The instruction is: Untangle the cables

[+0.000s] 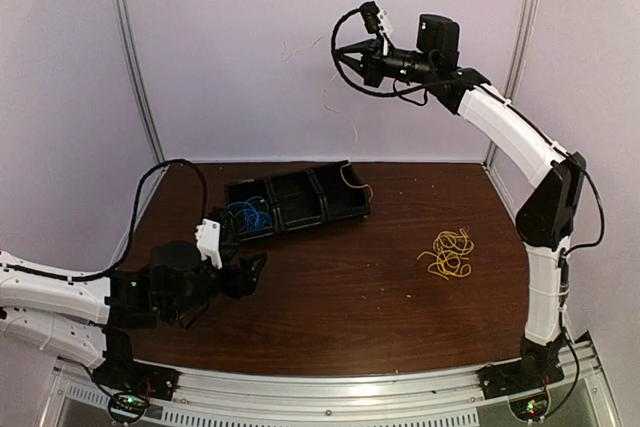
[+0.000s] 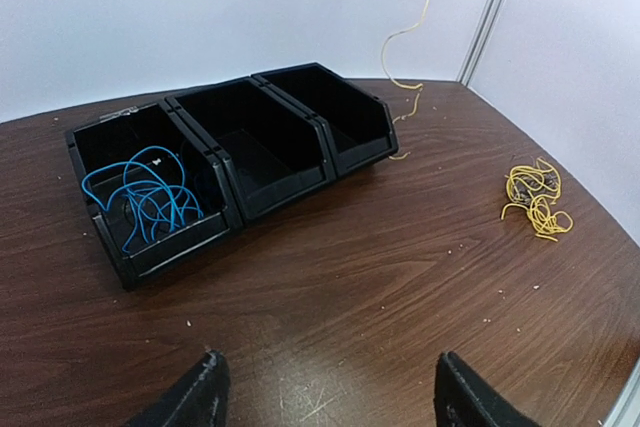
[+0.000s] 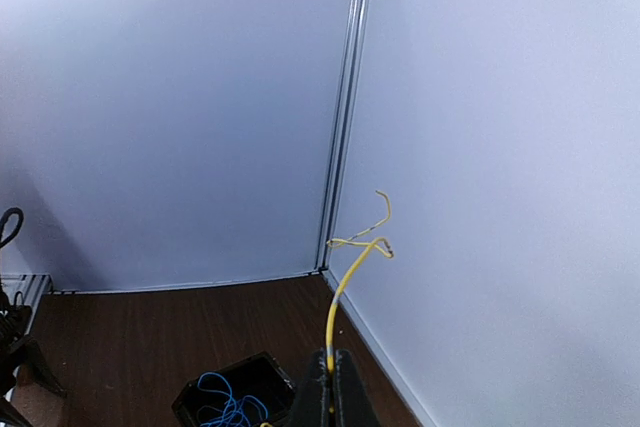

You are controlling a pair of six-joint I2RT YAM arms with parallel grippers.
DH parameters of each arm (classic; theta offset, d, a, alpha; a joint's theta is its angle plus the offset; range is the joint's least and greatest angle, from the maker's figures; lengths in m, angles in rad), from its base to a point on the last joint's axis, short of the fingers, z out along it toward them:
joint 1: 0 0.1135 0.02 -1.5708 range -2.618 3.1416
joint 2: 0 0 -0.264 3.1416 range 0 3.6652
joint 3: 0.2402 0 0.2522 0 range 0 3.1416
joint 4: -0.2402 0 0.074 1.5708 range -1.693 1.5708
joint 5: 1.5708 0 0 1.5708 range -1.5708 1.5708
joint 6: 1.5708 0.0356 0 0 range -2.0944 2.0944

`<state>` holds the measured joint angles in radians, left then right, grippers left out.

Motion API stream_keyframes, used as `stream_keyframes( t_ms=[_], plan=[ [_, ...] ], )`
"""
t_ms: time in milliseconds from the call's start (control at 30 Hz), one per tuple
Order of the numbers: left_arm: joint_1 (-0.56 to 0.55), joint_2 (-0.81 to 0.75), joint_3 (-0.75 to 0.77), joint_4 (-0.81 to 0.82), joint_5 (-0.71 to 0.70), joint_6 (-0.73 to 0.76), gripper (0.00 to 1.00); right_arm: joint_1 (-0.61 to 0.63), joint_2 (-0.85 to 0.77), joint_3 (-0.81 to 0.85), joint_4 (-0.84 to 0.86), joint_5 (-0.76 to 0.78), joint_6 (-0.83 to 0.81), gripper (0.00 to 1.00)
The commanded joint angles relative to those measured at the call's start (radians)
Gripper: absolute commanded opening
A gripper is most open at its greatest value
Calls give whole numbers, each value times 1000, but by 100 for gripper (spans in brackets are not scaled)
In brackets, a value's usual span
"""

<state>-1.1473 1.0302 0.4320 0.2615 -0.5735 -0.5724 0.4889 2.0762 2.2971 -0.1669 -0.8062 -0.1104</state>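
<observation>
Cables (image 1: 447, 253): thin, curly wire loops

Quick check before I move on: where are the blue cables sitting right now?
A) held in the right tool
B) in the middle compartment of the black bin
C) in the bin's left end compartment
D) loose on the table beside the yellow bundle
C: the blue cables lie coiled in the left end compartment of the black bin; the right tool holds only a yellow cable.

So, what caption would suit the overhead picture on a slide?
Right tool holds a yellow cable high above the table, where a yellow tangle and black bins sit.
</observation>
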Motion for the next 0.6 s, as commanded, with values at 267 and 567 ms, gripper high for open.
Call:
stream_keyframes(
  t_ms=[267,567],
  plan=[
    [44,156,119,27,-121,1,71,0,-58,-40,-88,24,-92,0],
    [244,605,596,-153,72,-100,72,-2,-417,-594,-128,89,-248,0]
  ],
)
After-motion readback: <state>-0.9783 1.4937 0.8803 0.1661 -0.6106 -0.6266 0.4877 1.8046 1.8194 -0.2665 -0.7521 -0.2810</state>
